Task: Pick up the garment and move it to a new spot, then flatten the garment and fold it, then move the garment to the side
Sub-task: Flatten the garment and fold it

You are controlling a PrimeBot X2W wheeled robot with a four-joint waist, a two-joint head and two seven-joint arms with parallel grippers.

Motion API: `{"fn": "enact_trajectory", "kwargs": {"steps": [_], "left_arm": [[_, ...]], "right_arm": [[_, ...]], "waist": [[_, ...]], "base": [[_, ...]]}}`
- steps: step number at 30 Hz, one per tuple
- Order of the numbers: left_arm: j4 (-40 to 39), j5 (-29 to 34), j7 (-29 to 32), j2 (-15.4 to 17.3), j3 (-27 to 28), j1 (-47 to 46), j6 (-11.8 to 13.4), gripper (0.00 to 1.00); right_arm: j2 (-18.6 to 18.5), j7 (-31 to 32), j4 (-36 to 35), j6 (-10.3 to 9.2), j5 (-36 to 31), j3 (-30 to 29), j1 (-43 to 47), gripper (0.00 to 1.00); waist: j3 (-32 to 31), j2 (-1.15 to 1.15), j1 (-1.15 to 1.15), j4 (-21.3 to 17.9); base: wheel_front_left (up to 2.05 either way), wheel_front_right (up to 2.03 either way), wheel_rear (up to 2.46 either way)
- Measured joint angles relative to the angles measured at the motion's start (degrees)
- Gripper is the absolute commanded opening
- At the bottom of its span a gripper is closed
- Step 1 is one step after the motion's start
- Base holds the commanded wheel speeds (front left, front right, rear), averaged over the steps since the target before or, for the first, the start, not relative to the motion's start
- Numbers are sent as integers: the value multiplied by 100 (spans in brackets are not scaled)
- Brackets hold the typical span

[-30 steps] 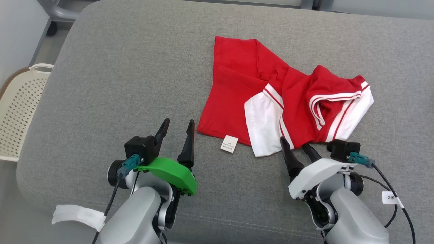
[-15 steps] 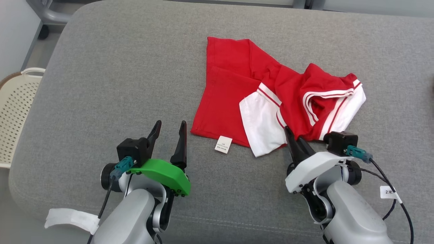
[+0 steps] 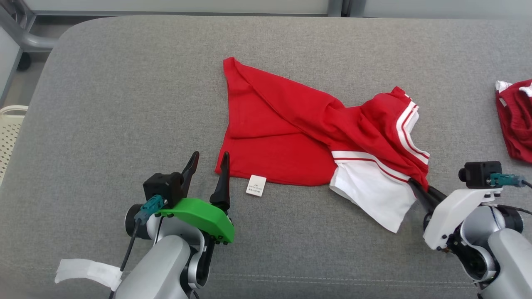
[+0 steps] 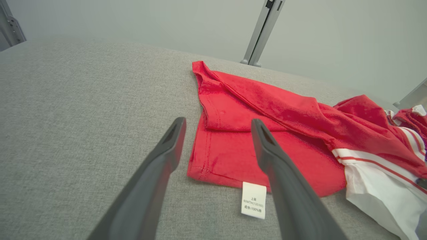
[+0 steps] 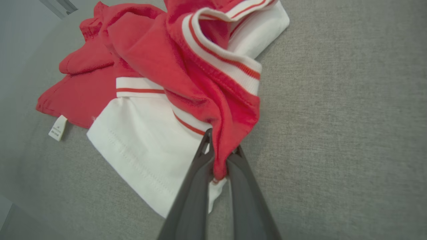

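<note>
A: The right gripper (image 3: 419,187) is clamping the garment (image 3: 282,124). Both dark fingers are squeezing together on a bunched fold of red fabric, right beside the white sleeve (image 3: 370,195).

B: And from the right wrist view that red cloth is hanging down between the fingers, with the striped neckband (image 5: 220,63) curling just above them.

A: The garment is lying across the middle of the grey cushion (image 3: 124,104). Its red body is spreading fairly flat toward the left, while the right end is gathering into creases toward the pinched spot.

B: Now the left gripper (image 3: 210,155). It is hovering just beside the garment's near-left corner, fingers parted, nothing between them.

A: Whether that inner finger is touching the hem, I cannot tell. From the left wrist view the red corner is showing in the gap beyond the fingertips.

B: The small white care label (image 3: 256,185) is poking out from the near hem and lying on the cushion, just right of the left gripper.

A: Over at the right edge another red-and-white piece of clothing (image 3: 515,120) is sitting well apart from the garment.

B: And at the far left a pale perforated basket (image 3: 8,133) is peeking in beside the cushion.
</note>
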Motion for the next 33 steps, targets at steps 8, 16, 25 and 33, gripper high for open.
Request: {"fn": "enact_trajectory", "kwargs": {"steps": [8,16,25,33], "left_arm": [[-11,-2,18,5,-33,-11,-4,100],[-9,-3,33,29,-71,-12,-11,100],[-44,-14,76,62,-122,-7,0,100],[51,-147,264,22,-209,34,-52,100]], "right_arm": [[-589,445,86,0,174,-237,36,0],[-899,621,474,1,202,-152,-38,0],[-1239,751,728,2,401,-183,-47,0],[-1461,878,622,2,501,-85,80,0]], "waist": [[105,0,0,-22],[98,0,0,3],[-4,0,0,-63],[-30,0,0,-181]], "base": [[0,0,0],[0,0,0],[0,0,0],[0,0,0]]}}
